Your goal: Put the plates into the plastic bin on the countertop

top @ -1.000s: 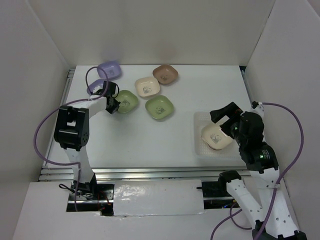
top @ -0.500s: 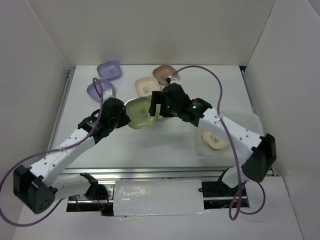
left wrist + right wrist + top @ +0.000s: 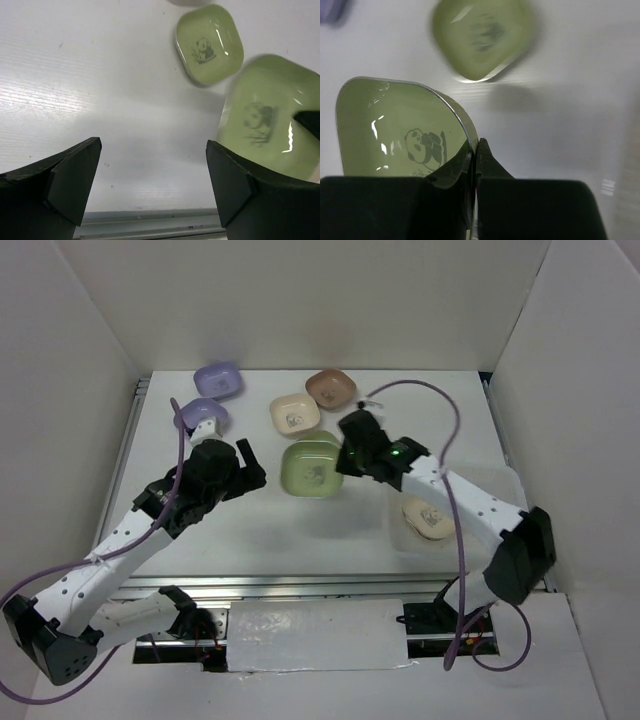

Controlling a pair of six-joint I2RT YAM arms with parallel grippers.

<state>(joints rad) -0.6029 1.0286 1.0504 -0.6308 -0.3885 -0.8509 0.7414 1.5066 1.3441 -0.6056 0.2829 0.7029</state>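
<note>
Desk (image 3: 290,530) | carries plastic bin (image 3: 398,538) | left of bin: green plate (image 3: 209,44), cream plate (image 3: 294,414), brown plate (image 3: 331,388), purple plate (image 3: 218,380), second purple plate (image 3: 198,410)

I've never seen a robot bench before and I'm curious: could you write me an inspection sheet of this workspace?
Surface: white countertop, metal rails along its near edge.
Job's things: binned cream plate inside plastic bin; far purple plate, near purple plate, loose cream plate, brown plate and resting green plate on the countertop; lifted green plate held off it.
Clutter: nothing seen.
Pincers: left pincer open, empty; right pincer shut on the lifted green plate's rim.
Cables: purple cables loop off both arms.
Surroundings: white walls on three sides.
</note>
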